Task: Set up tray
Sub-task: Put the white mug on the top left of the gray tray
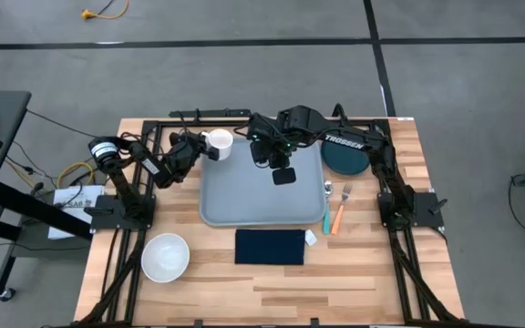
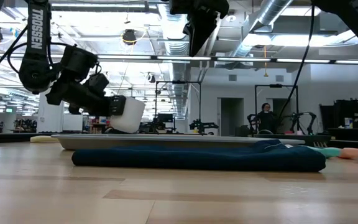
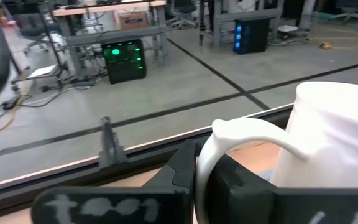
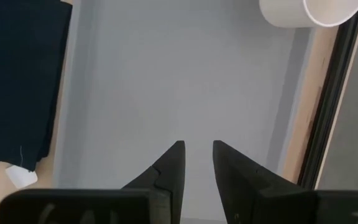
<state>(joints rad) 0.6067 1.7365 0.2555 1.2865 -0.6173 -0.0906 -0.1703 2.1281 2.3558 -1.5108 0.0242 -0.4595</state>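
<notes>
Nearest the low camera lies a dark navy cloth (image 2: 197,157) on the pale wood-plank worktop (image 1: 354,273), just before the front edge of the grey-blue tray (image 1: 253,205), which sits mid-worktop toward the back edge. At the tray's back-left corner the left gripper (image 1: 196,146) has its fingers closed on the handle of a white mug (image 1: 218,143), held off the surface, while the right gripper (image 4: 196,163) hangs over the bare tray, fingers slightly parted and empty. Beyond stretches a bright workshop with grey floor, ceiling ducts and a distant person (image 2: 266,117).
</notes>
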